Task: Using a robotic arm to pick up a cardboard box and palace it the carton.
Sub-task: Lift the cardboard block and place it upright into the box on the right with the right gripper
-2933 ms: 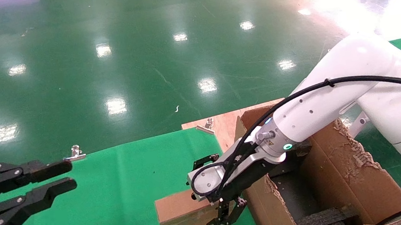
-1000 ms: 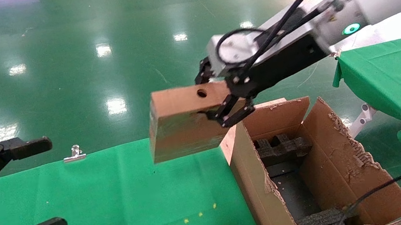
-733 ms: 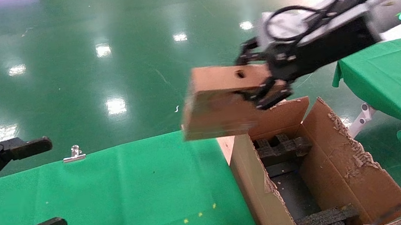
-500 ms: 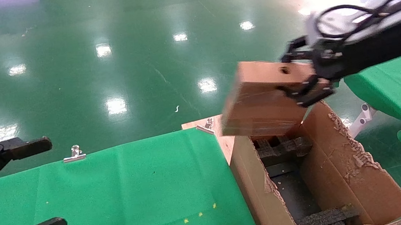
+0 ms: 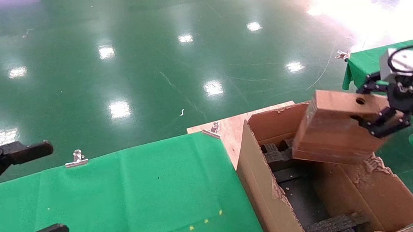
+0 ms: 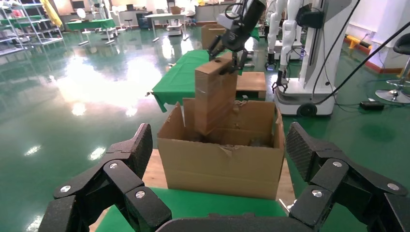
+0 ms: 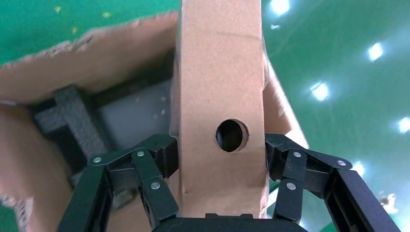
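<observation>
My right gripper (image 5: 376, 118) is shut on the small brown cardboard box (image 5: 333, 132), pinching its end near the round hole (image 5: 360, 101). It holds the box tilted over the open carton (image 5: 265, 187), with the box's low end dipping into the opening. In the right wrist view the fingers (image 7: 154, 159) press both sides of the box (image 7: 220, 87), with the carton's foam (image 7: 72, 116) below. The left wrist view shows the box (image 6: 215, 96) entering the carton (image 6: 220, 166). My left gripper (image 5: 58, 187) is open and empty at the far left.
The carton holds black foam inserts (image 5: 284, 153) and has ragged flaps (image 5: 368, 167). It stands on a wooden board (image 5: 231, 126) beside the green-clothed table (image 5: 122, 195), which has a metal clip (image 5: 76, 159). A second green table (image 5: 363, 61) stands to the right.
My right gripper has carried the box to the right and up, from the table to over the carton's right side. The left gripper has opened.
</observation>
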Controlling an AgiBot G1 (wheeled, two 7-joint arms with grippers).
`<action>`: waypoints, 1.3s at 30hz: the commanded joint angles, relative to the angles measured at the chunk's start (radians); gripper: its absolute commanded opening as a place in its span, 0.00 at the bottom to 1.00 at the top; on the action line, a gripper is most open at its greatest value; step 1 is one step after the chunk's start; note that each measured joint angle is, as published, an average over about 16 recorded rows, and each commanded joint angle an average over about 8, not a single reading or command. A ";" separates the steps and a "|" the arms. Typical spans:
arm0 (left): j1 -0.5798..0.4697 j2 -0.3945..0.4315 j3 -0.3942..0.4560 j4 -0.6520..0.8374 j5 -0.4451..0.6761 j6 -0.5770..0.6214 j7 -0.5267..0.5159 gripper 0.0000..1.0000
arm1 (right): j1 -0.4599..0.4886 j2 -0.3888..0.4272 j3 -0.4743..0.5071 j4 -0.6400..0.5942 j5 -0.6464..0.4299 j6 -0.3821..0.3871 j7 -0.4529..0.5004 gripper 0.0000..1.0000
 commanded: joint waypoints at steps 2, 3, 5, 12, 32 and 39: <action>0.000 0.000 0.000 0.000 0.000 0.000 0.000 1.00 | -0.005 0.017 -0.020 -0.013 -0.002 0.000 -0.008 0.00; 0.000 0.000 0.000 0.000 0.000 0.000 0.000 1.00 | -0.008 0.019 -0.025 -0.015 0.000 -0.001 -0.010 0.00; 0.000 0.000 0.000 0.000 0.000 0.000 0.000 1.00 | -0.011 0.022 -0.031 -0.017 0.004 -0.004 -0.012 0.00; 0.000 0.000 0.000 0.000 0.000 0.000 0.000 1.00 | -0.020 0.018 -0.034 -0.015 0.013 0.003 -0.007 0.00; 0.000 0.000 0.000 0.000 0.000 0.000 0.000 1.00 | -0.236 0.215 -0.091 0.369 0.039 0.345 0.581 0.00; 0.000 0.000 0.000 0.000 0.000 -0.001 0.000 1.00 | -0.270 0.266 -0.116 0.495 -0.027 0.469 0.846 0.00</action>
